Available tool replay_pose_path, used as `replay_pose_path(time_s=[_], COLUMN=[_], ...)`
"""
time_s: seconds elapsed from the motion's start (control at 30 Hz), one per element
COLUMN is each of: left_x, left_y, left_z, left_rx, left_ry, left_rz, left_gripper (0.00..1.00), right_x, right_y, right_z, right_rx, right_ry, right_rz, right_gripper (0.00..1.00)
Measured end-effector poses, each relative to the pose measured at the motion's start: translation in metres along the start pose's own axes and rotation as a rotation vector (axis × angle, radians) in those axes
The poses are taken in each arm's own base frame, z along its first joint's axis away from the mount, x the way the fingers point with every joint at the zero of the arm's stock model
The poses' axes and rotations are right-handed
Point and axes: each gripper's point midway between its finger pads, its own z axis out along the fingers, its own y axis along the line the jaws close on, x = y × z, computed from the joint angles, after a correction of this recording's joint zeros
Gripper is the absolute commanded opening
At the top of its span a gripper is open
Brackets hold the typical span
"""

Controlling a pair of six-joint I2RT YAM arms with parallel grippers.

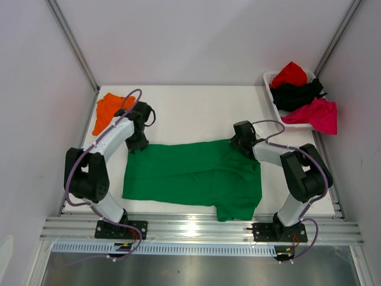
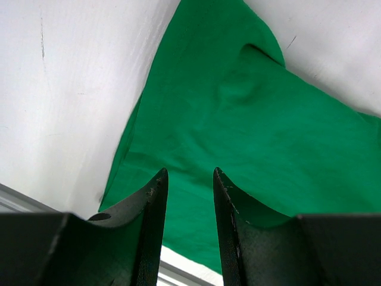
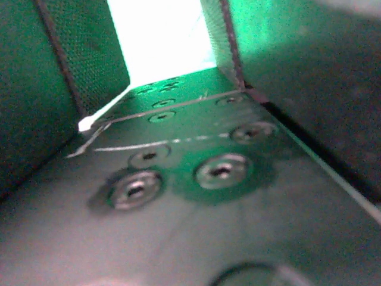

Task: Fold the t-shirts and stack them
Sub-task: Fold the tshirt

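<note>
Hovering above the bright green cloth t-shirt [image 1: 190,176], the left claw [image 2: 189,173] gapes; the right claw [image 3: 166,36] shows only parted fingers and green glare in its own view.

- A white bench [image 1: 196,113], matte, with a few thin dark scuffs on it.
- Plain white panels close it in: left wall [image 1: 30,89], back wall [image 1: 202,42], right wall [image 1: 364,89].
- Grey metal struts [image 1: 71,42] rise from both far corners.
- A ribbed aluminium rail [image 1: 196,229] lines the near edge and catches a bright glare mid-length.
</note>
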Motion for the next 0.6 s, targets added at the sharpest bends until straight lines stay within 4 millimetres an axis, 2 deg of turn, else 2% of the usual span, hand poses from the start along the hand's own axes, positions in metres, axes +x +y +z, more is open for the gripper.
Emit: replay_pose_path(time_s=[0.23,0.4,0.5,0.6], left_x=[0.001,0.000,-0.002,-0.003], left_y=[0.004,0.007,0.008,0.009], left_z=[-0.005,-0.013,-0.018,-0.021], left_rx=[0.001,0.011,0.018,0.023], left_ry=[-0.002,-0.015,-0.024,-0.029], left_rz=[0.007,0.008,0.003,0.000], left_gripper=[0.39,0.40,0.39,0.40], right_x=[-0.029,-0.045,-0.048,-0.041], right_y=[0.012,0.011,0.008,0.006], right_z=[0.005,0.012,0.011,0.006], right_rx=[0.025,0.051,0.068,0.081], right_ry=[-0.034,-0.040,-0.035,-0.016], right_rz=[0.044,0.063,0.068,0.060], right_gripper=[0.41,0.41,0.41,0.41])
